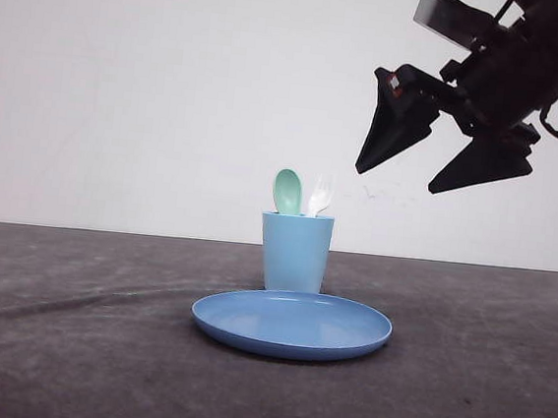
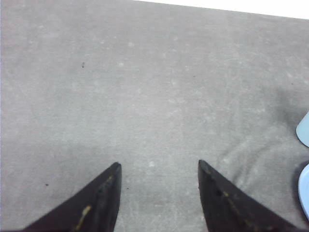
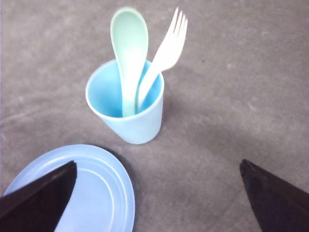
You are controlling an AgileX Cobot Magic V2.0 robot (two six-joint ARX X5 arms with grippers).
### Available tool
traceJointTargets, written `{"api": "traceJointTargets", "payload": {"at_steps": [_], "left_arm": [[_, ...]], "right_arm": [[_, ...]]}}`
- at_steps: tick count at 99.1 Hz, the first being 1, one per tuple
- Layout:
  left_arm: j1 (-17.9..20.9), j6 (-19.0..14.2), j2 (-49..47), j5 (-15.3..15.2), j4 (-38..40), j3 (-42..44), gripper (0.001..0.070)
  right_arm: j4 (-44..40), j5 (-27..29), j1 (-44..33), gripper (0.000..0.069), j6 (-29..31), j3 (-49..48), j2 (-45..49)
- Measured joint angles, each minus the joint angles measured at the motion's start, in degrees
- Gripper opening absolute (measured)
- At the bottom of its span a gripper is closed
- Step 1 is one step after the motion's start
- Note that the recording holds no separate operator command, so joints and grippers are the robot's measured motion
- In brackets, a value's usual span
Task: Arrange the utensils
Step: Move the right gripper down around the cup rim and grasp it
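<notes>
Plate: round blue plate (image 1: pixel 292 325) sits nearest you on the grey table (image 1: pixel 68 347), nothing on it.
Cup: light blue cup (image 1: pixel 295 252) stands upright just behind the plate; can't tell if they touch.
Spoon: mint-green spoon (image 1: pixel 288 191) is in the cup, handle down, bowl up above the rim, leaning on the cup wall.
Fork: white fork (image 1: pixel 320 195) is in the same cup, tines up, just beside the spoon; the two cross or touch low in the cup, seen from the right wrist cam.
R gripper: right gripper (image 1: pixel 445 151) hangs well above and to the right of the cup, jaws wide apart, holding nothing.
L gripper: left gripper (image 2: pixel 159 188) hovers over bare table w/ jaws apart, empty; cup edge just at the side of its view.
Handling: both look like light, stiff, smooth plastic, so prob. slippery and easy to tip the cup w/ a sideways pull.
Grip pt: if you lift one, pinch the neck just above the rim, pads on the flat faces, and pull straight up.
Status: not done yet, both utensils still in the cup.
</notes>
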Motion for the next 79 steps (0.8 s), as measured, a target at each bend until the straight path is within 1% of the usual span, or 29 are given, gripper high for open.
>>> {"api": "traceJointTargets", "payload": {"at_steps": [27, 54, 79], "left_arm": [[0.00, 0.00, 0.00, 0.00, -0.02, 0.00, 0.0300], [0.00, 0.00, 0.00, 0.00, -0.02, 0.00, 0.0300], [0.00, 0.00, 0.00, 0.00, -0.02, 0.00, 0.0300]], "right_arm": [[5.01, -0.07, 1.51, 0.0683, 0.04, -0.28, 1.49], [13.81, 0.02, 5.55, 0.0684, 0.24, -0.28, 9.64], [22.43, 0.17, 6.16, 0.0684, 1.81, -0.24, 18.03]]}}
